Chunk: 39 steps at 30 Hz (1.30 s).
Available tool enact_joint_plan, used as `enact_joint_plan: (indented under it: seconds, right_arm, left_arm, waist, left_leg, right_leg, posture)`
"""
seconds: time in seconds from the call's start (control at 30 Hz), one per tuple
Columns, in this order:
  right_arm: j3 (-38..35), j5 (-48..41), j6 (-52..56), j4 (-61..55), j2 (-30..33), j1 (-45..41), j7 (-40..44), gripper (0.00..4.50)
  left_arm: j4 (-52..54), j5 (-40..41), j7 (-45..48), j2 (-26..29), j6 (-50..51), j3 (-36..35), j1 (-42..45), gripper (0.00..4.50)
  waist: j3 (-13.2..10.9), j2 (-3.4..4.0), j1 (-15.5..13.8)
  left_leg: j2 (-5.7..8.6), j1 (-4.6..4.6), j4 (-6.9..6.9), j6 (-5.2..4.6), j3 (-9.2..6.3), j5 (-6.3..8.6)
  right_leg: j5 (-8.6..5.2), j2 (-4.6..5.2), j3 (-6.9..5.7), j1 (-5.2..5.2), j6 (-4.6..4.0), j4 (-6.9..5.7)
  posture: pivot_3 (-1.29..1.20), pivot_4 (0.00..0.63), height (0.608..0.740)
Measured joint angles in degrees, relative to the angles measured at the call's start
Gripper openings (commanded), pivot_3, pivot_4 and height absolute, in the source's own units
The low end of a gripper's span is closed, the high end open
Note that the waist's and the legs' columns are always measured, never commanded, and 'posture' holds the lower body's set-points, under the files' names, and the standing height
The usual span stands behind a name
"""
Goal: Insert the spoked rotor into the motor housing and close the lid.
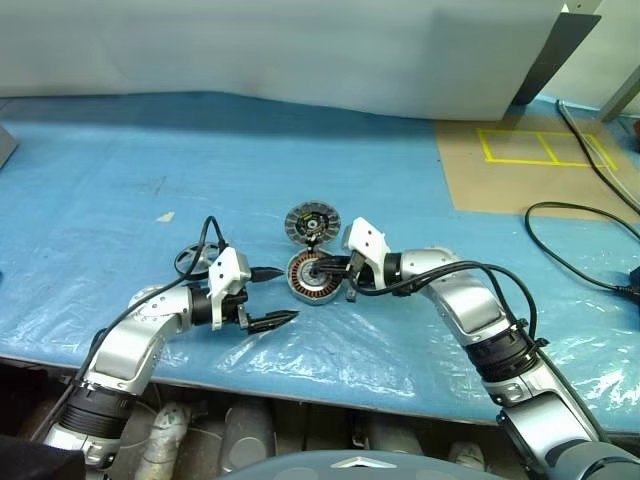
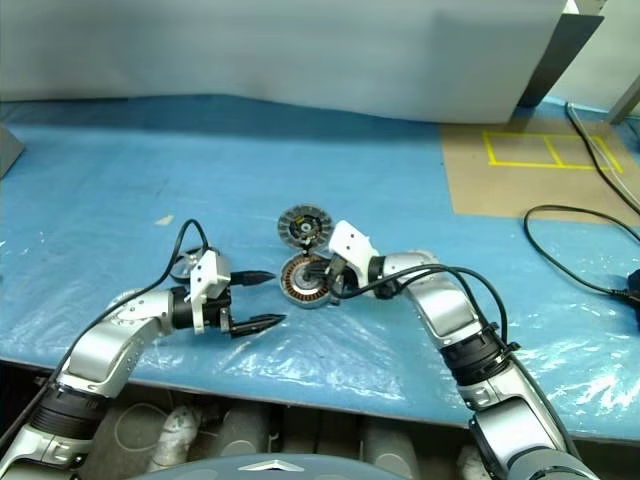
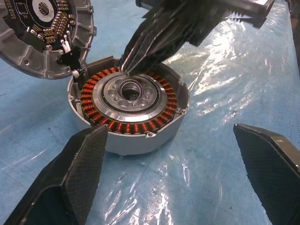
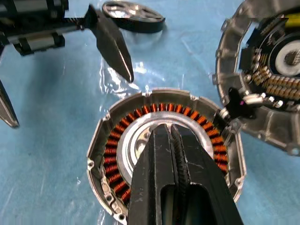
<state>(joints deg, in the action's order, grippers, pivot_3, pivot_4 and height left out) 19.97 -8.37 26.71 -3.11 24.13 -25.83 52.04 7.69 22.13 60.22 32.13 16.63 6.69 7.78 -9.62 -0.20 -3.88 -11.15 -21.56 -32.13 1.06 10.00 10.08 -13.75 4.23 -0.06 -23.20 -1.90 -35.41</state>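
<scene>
We're early yet: our right pincer, clamped shut and empty, pokes over the motor housing, our left pincer gapes wide, the spoked rotor lies uninserted on the worktop, the lid sits beside the housing.

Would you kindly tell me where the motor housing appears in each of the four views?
Left eye: motor housing at centre, under the right gripper.
Right eye: centre, just below the lid.
Left wrist: upper middle.
Right wrist: lower centre, behind the shut jaws.
Shared landmark: the lid beside it.
</scene>
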Motion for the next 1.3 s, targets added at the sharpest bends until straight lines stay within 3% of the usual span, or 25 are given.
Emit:
enact_joint_plan:
  seconds: [0.43,1.1,1.3]
  right_arm:
    - [4.11,7.0,-8.98,0.79,3.59,0.34,0.69,0.03]
    - [-1.85,-1.77,1.39,-0.39,-2.19,-1.18,1.07,0.03]
    - [3.02,5.17,-5.83,3.61,-0.53,-0.74,-0.99,0.03]
  left_arm:
    - [1.3,-0.02,-0.34,0.04,0.21,0.1,-1.12,4.5]
    - [-0.68,-0.81,0.62,-0.68,-1.0,0.38,-0.58,4.5]
    - [-0.12,-0.67,-0.09,-0.64,0.08,0.18,-0.74,4.5]
  waist:
    - [0.02,-0.03,-0.11]
    - [0.02,-0.02,0.0]
    - [0.03,0.0,0.01]
  left_leg:
    - [0.01,0.11,0.0,-0.04,0.0,0.02]
    - [0.0,-0.07,0.01,-0.02,0.01,0.01]
    - [0.01,0.03,0.02,0.04,0.01,-0.02]
  right_leg:
    - [-0.01,0.01,0.01,0.15,0.01,0.04]
    - [0.0,0.0,0.03,-0.09,0.0,0.01]
    - [0.0,0.0,0.04,0.0,0.0,0.01]
  posture:
    - [0.0,0.15,0.74]
    - [0.0,0.15,0.74]
    - [0.0,0.15,0.74]
